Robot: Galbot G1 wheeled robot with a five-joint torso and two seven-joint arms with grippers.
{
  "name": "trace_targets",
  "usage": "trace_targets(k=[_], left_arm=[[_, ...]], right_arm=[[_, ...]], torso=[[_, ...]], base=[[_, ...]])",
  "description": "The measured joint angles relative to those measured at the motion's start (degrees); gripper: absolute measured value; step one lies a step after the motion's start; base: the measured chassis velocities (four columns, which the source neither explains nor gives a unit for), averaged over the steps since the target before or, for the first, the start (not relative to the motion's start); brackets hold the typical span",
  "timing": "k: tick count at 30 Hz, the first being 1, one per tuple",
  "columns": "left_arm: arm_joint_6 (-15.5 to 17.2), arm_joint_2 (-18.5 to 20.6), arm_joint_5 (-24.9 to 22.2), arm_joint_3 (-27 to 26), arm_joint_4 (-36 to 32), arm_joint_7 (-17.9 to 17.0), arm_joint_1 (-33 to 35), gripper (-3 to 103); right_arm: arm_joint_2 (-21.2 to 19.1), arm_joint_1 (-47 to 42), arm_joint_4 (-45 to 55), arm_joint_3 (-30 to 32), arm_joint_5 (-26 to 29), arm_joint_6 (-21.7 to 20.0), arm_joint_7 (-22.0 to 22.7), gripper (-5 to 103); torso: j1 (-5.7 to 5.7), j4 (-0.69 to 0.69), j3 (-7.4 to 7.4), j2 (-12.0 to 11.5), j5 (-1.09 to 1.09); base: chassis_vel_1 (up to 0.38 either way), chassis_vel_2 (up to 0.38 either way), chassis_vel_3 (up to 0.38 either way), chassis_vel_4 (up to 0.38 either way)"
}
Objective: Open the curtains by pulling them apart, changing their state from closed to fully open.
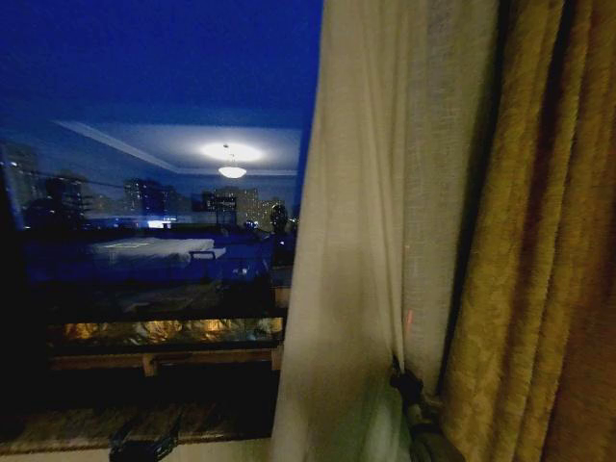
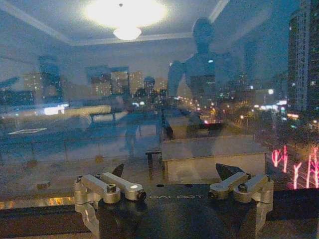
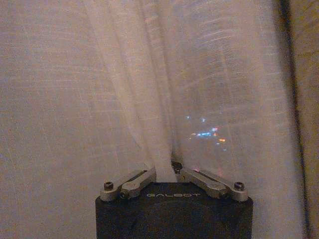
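Well, here is how it stands.

Right curtain: a sheer cream curtain (image 1: 385, 221) hangs gathered toward the right of the window, close against a golden-brown drape (image 1: 539, 250); low down the dark right gripper pinches it.

Window: the glass (image 1: 154, 192) left of that curtain is bare, showing the night city and a reflected ceiling lamp (image 1: 231, 171). I judge this side not yet drawn back as far as it will go.

Left curtain: I cannot see from here how the other side hangs, so I cannot say whether that side is finished.

Right gripper: in its wrist view the right gripper (image 3: 172, 167) is right at the sheer fabric (image 3: 149, 89), jaws drawn in close on a pinched fold of it.

Left gripper: in its wrist view the left gripper (image 2: 174, 172) faces the bare glass, jaws spread wide, nothing between them. The head view shows a dark shape at the sill (image 1: 144, 445), likely this arm.

What is left: as I judge it, pulling the sheer curtain further right, then letting go of the fabric and checking the left side.

Writing: "GALBOT" is printed on both gripper bodies; nothing else readable.
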Motion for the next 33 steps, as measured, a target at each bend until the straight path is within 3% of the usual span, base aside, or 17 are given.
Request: trace_targets(k=[12, 19, 25, 29, 32, 33], left_arm=[[-0.03, -0.01, 0.02, -0.21, -0.49, 0.0, 0.63, 100], [-0.22, 0.43, -0.44, -0.33, -0.76, 0.0, 0.81, 100], [-0.42, 0.27, -0.46, 0.08, -0.76, 0.04, 0.75, 100], [-0.43, 0.24, -0.45, 0.36, -0.76, 0.08, 0.63, 100], [-0.52, 0.23, -0.45, 0.13, -0.51, 0.13, 0.71, 100], [-0.61, 0.17, -0.45, 0.06, -0.4, 0.14, 0.79, 100]], right_arm=[[-0.01, 6.85, -8.79, 4.65, 0.42, 1.1, -1.21, 0], [-0.01, 9.27, -13.49, 6.58, 3.4, 1.13, -2.05, 0], [-0.01, 6.31, -9.4, 7.27, 4.8, -0.04, -2.44, 0], [-0.01, 2.92, -3.91, 7.08, 5.74, -1.98, -4.94, 0], [-0.01, -0.2, 1.68, 6.12, 6.43, -4.13, -9.14, 16], [-0.01, -1.15, 3.58, 5.74, 6.55, -4.74, -10.19, 16]], torso=[[0.0, 0.01, 0.0, 0.0, -0.02], [0.0, 0.01, 0.0, 0.0, -0.01], [0.0, -0.02, 0.0, 0.0, 0.0], [0.0, -0.01, 0.0, 0.0, 0.01], [0.01, 0.0, 0.0, 0.0, 0.0], [0.01, 0.01, 0.0, 0.0, 0.0]], base=[[0.0, 0.0, 0.0, 0.0], [0.0, 0.0, 0.0, 0.0], [0.0, 0.0, 0.0, 0.0], [0.0, 0.0, 0.0, 0.0], [0.0, 0.0, 0.0, 0.0], [0.0, 0.0, 0.0, 0.0]])
